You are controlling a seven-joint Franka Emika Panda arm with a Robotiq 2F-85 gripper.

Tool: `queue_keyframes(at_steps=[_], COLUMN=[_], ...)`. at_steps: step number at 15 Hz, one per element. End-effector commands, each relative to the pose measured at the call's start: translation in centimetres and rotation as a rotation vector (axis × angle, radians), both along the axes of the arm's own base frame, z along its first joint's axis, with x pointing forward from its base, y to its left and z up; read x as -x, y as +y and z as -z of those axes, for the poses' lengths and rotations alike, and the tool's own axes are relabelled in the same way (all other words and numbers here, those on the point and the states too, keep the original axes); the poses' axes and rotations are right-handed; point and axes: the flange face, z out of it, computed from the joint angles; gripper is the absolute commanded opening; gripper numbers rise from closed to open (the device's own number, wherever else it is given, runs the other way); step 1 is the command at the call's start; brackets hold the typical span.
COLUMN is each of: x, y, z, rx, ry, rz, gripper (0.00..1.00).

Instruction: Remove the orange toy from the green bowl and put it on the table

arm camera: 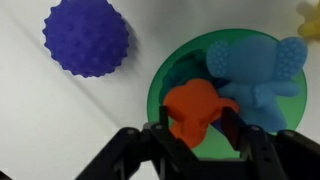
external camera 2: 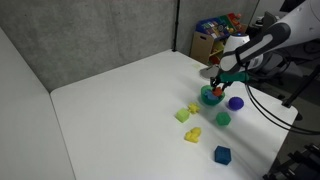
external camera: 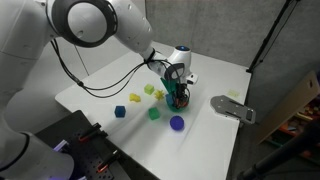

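In the wrist view the orange toy point(arm camera: 195, 105) lies inside the green bowl point(arm camera: 160, 85), next to a blue elephant-shaped toy point(arm camera: 255, 70). My gripper point(arm camera: 200, 120) has a finger on each side of the orange toy, not yet pressed against it. In both exterior views the gripper point(external camera: 178, 92) point(external camera 2: 215, 85) points down into the bowl point(external camera: 181, 102) point(external camera 2: 210, 98), which stands on the white table point(external camera: 100, 85) point(external camera 2: 120, 100). In those views the orange toy is visible between the fingers.
A purple spiky ball point(arm camera: 86, 37) point(external camera: 177, 123) point(external camera 2: 236, 102) lies close beside the bowl. A green cube point(external camera: 154, 114), a blue cube point(external camera: 120, 111) and yellow-green pieces point(external camera: 134, 98) are scattered nearby. A grey object point(external camera: 232, 107) lies near the table edge.
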Motion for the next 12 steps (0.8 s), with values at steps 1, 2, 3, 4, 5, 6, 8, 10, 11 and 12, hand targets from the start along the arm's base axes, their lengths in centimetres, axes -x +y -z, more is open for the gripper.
queue_keyframes(at_steps=[1,2,3,4,5,6,8,10,11,12], x=[-0.7,-0.7,-0.7,-0.8,-0.8,-0.9,-0.9,-0.9,-0.9,-0.8], y=[-0.1,-0.1,-0.1,-0.1,-0.1,0.0,0.0,0.0,0.2,0.4], z=[0.2,0.1,0.1,-0.1,-0.4,-0.8,-1.8,-2.4,-2.8,-3.2], rx=[-0.01,-0.011,-0.012,-0.011,-0.014,-0.014,-0.015,-0.013,-0.015,-0.018], ry=[-0.011,-0.012,-0.014,-0.016,-0.019,-0.022,-0.03,-0.034,-0.038,-0.041], rz=[0.013,0.011,0.01,0.009,0.007,0.007,0.006,0.004,0.001,-0.002], gripper=[0.26,0.2,0.19,0.14,0.09,0.04,0.03,0.05,0.05,0.05])
